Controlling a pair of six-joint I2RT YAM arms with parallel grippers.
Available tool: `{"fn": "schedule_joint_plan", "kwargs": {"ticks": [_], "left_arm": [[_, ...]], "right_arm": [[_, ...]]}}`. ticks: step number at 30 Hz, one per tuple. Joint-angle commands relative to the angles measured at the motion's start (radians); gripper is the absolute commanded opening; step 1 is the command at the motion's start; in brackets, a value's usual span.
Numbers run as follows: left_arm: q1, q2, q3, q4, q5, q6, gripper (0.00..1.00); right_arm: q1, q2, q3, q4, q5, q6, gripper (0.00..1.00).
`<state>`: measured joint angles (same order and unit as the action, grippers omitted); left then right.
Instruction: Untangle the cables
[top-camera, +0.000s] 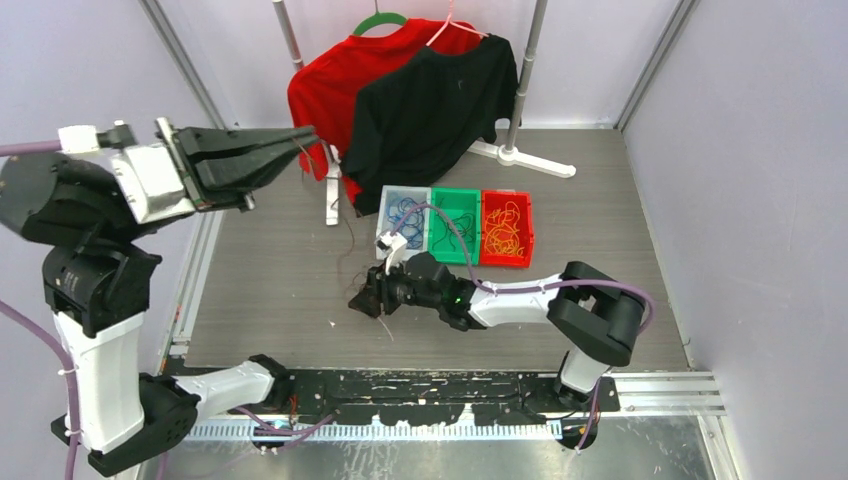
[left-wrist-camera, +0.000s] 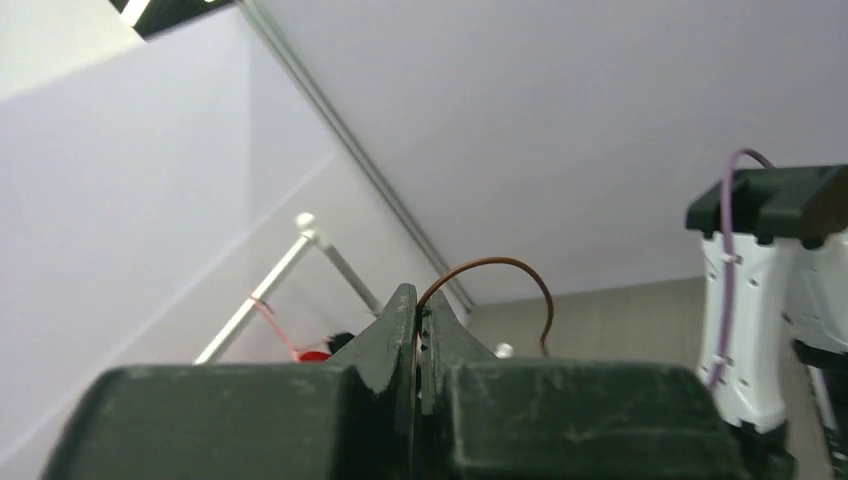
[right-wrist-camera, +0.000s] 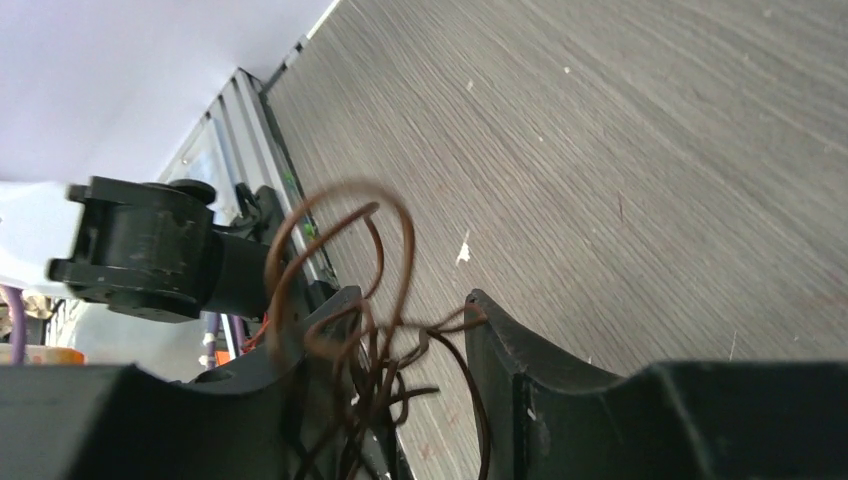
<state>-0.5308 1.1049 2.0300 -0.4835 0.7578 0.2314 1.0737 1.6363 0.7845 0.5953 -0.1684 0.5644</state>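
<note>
Tabletop of grey woodgrain lies under brown cables, lilac walls around.

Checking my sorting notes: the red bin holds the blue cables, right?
No. The red bin holds yellow-orange cables; the blue cables lie in the white bin at the row's other end. The top external view shows this.

Grey wood-grain table carries a white bin, green bin and red bin side by side, plus white rack feet.
</note>
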Motion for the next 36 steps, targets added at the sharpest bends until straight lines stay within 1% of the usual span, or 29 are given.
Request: {"fn": "schedule_joint_plan", "kwargs": {"ticks": [1, 5, 9, 11, 13, 16, 19, 23, 27, 29, 31, 33, 34, 35, 36], "left_arm": [[-0.003, 0.031, 0.118, 0.124, -0.103, 0.096, 0.0], [-0.003, 0.062, 0.201, 0.123, -0.124, 0.146, 0.0], [-0.003, 0.058, 0.219, 0.101, -0.126, 0.175, 0.0], [-0.003, 0.044, 0.197, 0.066, -0.125, 0.193, 0.0], [-0.003, 0.016, 0.143, 0.039, -0.128, 0.201, 0.0], [-0.003, -0.034, 0.044, 0.016, -0.121, 0.205, 0.0], [-0.003, -0.064, -0.018, -0.009, -0.104, 0.218, 0.0], [-0.003, -0.086, -0.068, -0.029, -0.103, 0.279, 0.0], [-0.003, -0.081, -0.065, -0.052, -0.104, 0.292, 0.0], [-0.003, -0.081, -0.064, -0.053, -0.097, 0.293, 0.0], [-0.003, -0.078, -0.061, -0.055, -0.095, 0.293, 0.0], [-0.003, -0.076, -0.057, -0.054, -0.094, 0.294, 0.0], [-0.003, -0.075, -0.054, -0.054, -0.094, 0.293, 0.0], [-0.003, -0.072, -0.051, -0.054, -0.095, 0.294, 0.0], [-0.003, -0.073, -0.052, -0.055, -0.095, 0.294, 0.0]], "right_arm": [[0.013, 0.045, 0.001, 0.065, 0.03, 0.038, 0.48], [0.02, 0.083, -0.004, 0.077, 0.04, 0.056, 0.48], [0.02, 0.073, -0.023, 0.098, 0.056, 0.07, 0.48], [0.02, 0.018, -0.032, 0.079, 0.069, 0.053, 0.5], [0.02, -0.063, -0.04, 0.036, 0.085, 0.019, 0.53], [0.019, -0.192, -0.036, -0.046, 0.095, -0.034, 0.56], [0.02, -0.282, -0.009, -0.144, 0.096, -0.075, 0.57], [0.019, -0.349, 0.035, -0.276, 0.086, -0.122, 0.65], [0.019, -0.395, 0.055, -0.342, 0.067, -0.149, 0.79], [0.019, -0.404, 0.063, -0.378, 0.063, -0.162, 0.83], [0.019, -0.407, 0.073, -0.415, 0.049, -0.176, 0.89], [0.021, -0.391, 0.08, -0.469, 0.024, -0.177, 0.99], [0.02, -0.378, 0.095, -0.527, 0.014, -0.183, 1.0], [0.02, -0.38, 0.12, -0.606, 0.048, -0.204, 1.0], [0.019, -0.406, 0.123, -0.638, 0.094, -0.22, 1.0]]}}
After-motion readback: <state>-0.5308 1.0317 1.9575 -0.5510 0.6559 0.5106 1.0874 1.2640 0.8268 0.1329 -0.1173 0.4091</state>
